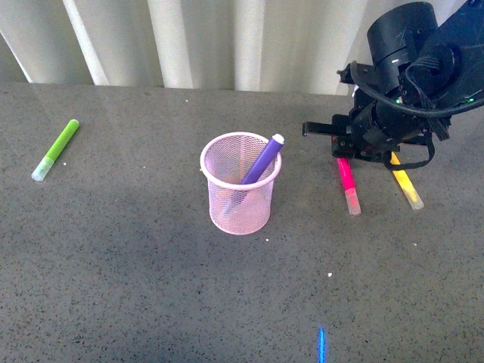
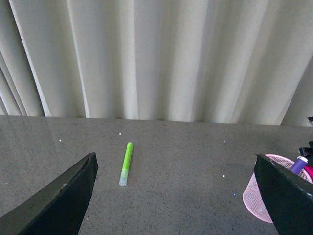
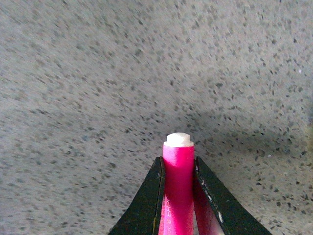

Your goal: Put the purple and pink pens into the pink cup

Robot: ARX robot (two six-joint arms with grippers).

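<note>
The pink cup [image 1: 239,185] stands upright mid-table with the purple pen [image 1: 261,162] leaning inside it, white end up. To its right, my right gripper [image 1: 346,153] is shut on the pink pen [image 1: 349,184], whose clear cap points toward the front edge. In the right wrist view the pink pen [image 3: 178,186] is pinched between both black fingers [image 3: 149,203], its white end sticking out over the grey surface. My left gripper [image 2: 181,196] is open and empty, with the pink cup [image 2: 257,193] beside its one finger and the purple pen [image 2: 299,164] just showing.
A lime-green marker [image 1: 55,150] lies at the far left of the table, also seen as the green marker [image 2: 126,163] between the left fingers' view. A yellow marker [image 1: 406,184] lies right of the pink pen. Pale curtains [image 1: 227,38] hang behind the table.
</note>
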